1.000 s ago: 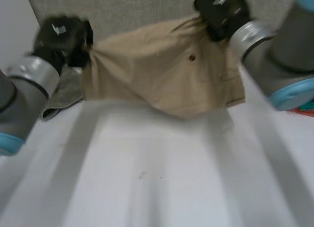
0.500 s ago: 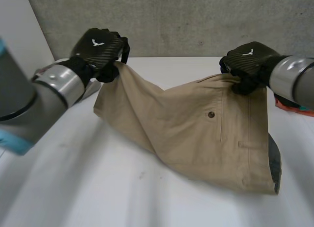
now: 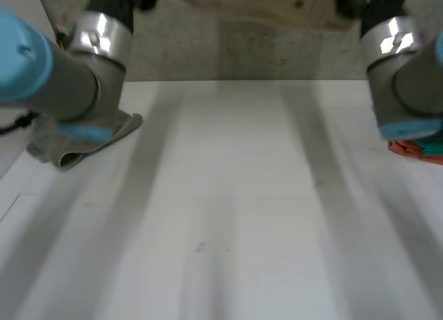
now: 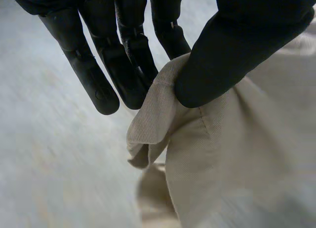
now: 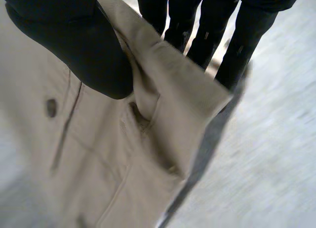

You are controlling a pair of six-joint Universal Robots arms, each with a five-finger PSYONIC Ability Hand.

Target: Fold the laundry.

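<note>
A pair of tan shorts is held high above the white table between my two raised arms. In the left wrist view my left hand pinches a corner of the tan cloth between its thumb and fingers. In the right wrist view my right hand grips the waistband edge of the shorts, thumb on the side with the dark button and fingers behind. The cloth hangs down from both grips.
A crumpled grey cloth lies on the table at the left, partly behind my left arm. Something red and teal sits at the right edge below my right arm. A grey wall stands behind the table.
Both hands have risen with the shorts. The garment was already clear of the table half a second ago, and now hangs higher.
</note>
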